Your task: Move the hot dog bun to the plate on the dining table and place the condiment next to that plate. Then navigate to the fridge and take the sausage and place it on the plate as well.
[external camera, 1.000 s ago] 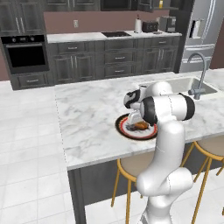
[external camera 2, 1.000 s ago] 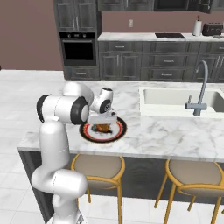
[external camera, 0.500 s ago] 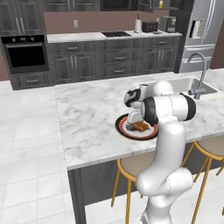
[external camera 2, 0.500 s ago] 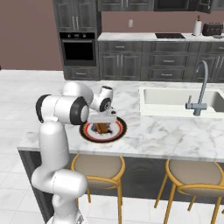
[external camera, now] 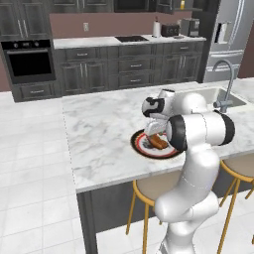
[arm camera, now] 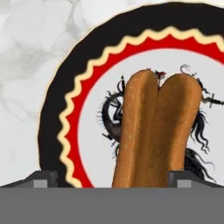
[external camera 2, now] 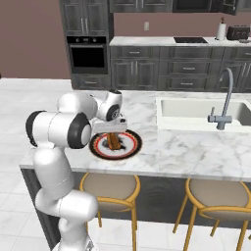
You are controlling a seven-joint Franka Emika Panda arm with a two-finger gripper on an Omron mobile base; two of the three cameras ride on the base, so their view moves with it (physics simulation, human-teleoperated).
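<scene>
My gripper point(external camera: 157, 130) hangs low over the plate point(external camera: 140, 147) on the marble island counter point(external camera: 99, 129), its jaws spread wide. The hot dog bun point(external camera: 159, 143) lies on the plate, just beneath my fingers.

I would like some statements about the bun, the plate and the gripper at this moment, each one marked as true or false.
1. The hot dog bun lies on the plate. True.
2. The plate stands inside the sink. False: it stands on the marble counter, to the side of the sink.
3. The gripper is shut tight on the bun. False: its fingertips stand wide apart, on either side of the bun.
4. The plate has a black rim with a red band inside it. True.
5. A sausage lies beside the bun on the plate. False: only the bun is on it.
</scene>
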